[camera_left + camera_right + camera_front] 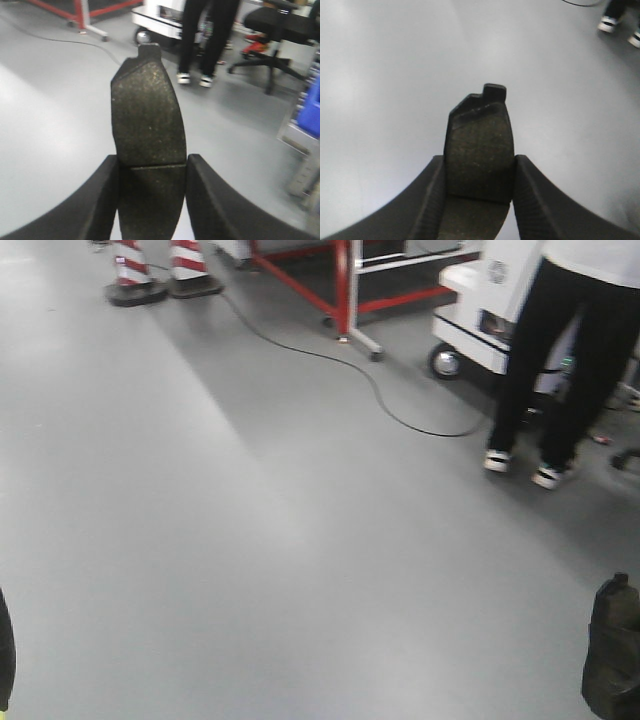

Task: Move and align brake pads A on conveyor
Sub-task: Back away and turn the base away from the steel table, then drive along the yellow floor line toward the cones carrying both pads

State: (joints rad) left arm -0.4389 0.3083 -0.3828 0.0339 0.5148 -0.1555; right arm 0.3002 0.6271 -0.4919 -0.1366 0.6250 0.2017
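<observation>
My left gripper point(152, 166) was clamped on a brake pad point(147, 112), which stood upright at the centre of the left wrist frame above the grey floor point(50, 130). My right gripper point(479, 167) squeezed a second pad point(479, 140) low at the centre of its own frame. A person's legs point(560, 360) showed at the upper right of the front view.

I see a smooth grey floor point(200, 540). On it rest a black cable point(430, 433), two red-and-white cones point(132, 265), a red frame point(345, 290), a white wheeled cart point(470, 330) and a person's shoes point(497, 460).
</observation>
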